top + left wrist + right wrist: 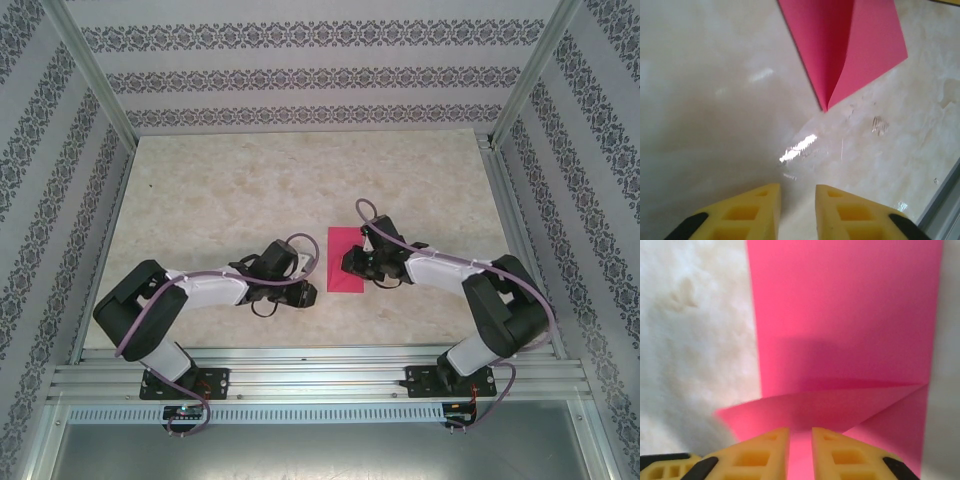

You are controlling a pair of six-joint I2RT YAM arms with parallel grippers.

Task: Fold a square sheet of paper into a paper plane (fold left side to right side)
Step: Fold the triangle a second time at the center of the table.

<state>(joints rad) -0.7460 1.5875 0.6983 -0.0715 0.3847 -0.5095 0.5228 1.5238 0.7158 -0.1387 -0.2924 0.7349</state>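
On the marbled tabletop [220, 200], between the two arms and a little toward the right one, lies the square sheet of paper [338, 240]. From above it is a narrow upright rectangle, so the fold of the left side onto the right side seems to be already laid. The step in hand looks like the finishing of this first fold. In the right wrist view the upper layer does not lie flat. Its near edge bows up from the lower layer [840, 315], so the crease probably needs pressing. The next move calls for a flat, gentle push along the folded edge that does not slide the thin sheet. The right end effector [801, 432] is over the near part of the sheet. Its fingers are slightly apart, with pink in the gap, which looks too wide for a clamp on such thin paper. The left end effector [797, 192] stands on bare tabletop just beside the sheet's left side. Its fingers are also a little apart and hold nothing, and the nearest corner of the sheet [850, 45] is ahead of it, not touching.
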